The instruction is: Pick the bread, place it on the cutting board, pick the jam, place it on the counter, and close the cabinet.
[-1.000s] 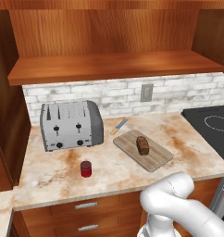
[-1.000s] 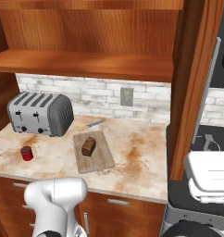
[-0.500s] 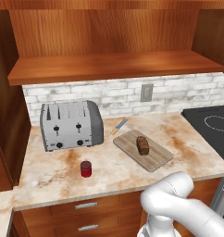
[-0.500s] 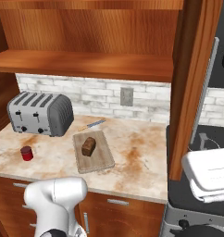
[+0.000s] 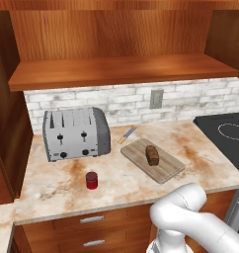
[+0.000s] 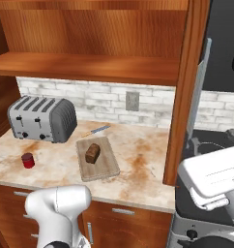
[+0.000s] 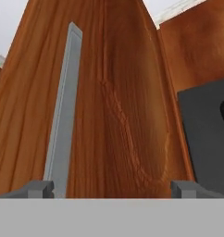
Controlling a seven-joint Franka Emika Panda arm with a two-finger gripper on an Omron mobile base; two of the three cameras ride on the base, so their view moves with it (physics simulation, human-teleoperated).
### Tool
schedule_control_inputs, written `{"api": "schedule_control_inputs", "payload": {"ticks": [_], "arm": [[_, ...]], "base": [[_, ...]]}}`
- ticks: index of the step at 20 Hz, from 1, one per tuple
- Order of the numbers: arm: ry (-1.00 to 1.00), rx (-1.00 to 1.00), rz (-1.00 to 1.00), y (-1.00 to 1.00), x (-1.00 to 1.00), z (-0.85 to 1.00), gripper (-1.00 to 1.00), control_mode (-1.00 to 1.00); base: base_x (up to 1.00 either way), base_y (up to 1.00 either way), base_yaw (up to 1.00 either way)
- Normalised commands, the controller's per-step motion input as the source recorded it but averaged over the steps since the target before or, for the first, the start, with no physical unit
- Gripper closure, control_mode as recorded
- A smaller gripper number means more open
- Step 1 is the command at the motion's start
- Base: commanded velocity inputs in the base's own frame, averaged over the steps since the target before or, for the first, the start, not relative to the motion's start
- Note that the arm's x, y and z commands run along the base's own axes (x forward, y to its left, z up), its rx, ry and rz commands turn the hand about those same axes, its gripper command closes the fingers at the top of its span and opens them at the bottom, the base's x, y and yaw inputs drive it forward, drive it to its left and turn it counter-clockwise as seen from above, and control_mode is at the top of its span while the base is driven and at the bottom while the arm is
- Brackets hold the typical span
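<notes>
The bread [image 5: 152, 154] lies on the cutting board [image 5: 166, 170], roughly in the middle of it, lengthwise along the board. The board rests flat on the desk [image 5: 116, 185], right of the toaster [image 5: 76, 133] and set at an angle to the desk's front edge. The jam [image 5: 92, 180] stands upright on the desk in front of the toaster, near the front edge and well apart from the board. A knife [image 5: 127, 135] lies against the back of the desk between toaster and board, close to the board's far corner.

From the right base camera the same layout shows: bread [image 6: 92, 153] on the cutting board [image 6: 104, 169], jam [image 6: 27, 160] off to the left near the toaster [image 6: 40, 118], and the cabinet door [image 6: 184, 92] swung out, edge-on, with its silver bar handle [image 6: 201, 82] on the outer face. The shelf inside the cabinet [image 5: 116, 69] stands open above the brick wall.

In the hand camera the cabinet door [image 7: 118, 102] is right ahead, its handle [image 7: 63, 120] running lengthwise just inside the left finger. The fingers [image 7: 39, 189] are spread wide with nothing between them; both tips are at the lower edge, the door panel spanning the gap. Whether they touch the wood cannot be told. Bread and jam are well away from the fingers, on the desk.
</notes>
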Motion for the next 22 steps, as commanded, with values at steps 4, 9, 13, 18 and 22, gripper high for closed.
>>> {"api": "schedule_control_inputs", "payload": {"ticks": [4,9,13,18,22], "arm": [[0.00,0.00,0.09,0.47,0.15,0.00,-1.00,-1.00],[0.00,0.00,0.09,0.52,0.16,0.00,-1.00,-1.00],[0.00,0.00,0.08,0.53,0.10,0.00,-1.00,-1.00],[0.00,0.00,0.08,0.52,0.10,0.00,-1.00,-1.00],[0.00,0.00,0.07,0.52,0.12,0.00,-1.00,-1.00]], "base": [[0.00,0.00,0.00],[0.00,0.00,0.00],[0.00,0.00,0.00],[0.00,0.00,0.00],[0.00,0.00,0.00]]}}
